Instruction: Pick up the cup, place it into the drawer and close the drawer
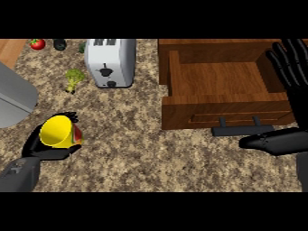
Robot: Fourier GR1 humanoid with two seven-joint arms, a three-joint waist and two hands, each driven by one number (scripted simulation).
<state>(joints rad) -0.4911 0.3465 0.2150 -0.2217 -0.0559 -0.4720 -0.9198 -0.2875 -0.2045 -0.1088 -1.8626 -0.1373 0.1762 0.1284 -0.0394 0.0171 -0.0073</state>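
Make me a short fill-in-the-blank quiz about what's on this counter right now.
1. The left robot hand holds a ____ cup.
2. The wooden drawer is ____.
3. The toaster stands to the ____ of the drawer.
4. The right robot hand is ____, fingers straight.

Missing words: yellow; open; left; open

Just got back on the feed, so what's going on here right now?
The left hand is curled round the yellow cup at the lower left of the counter, still well away from the drawer. The wooden drawer stands open with nothing in it, its handle facing the robot. The right hand is open, fingers straight, over the drawer's right side. A toaster and broccoli sit behind.
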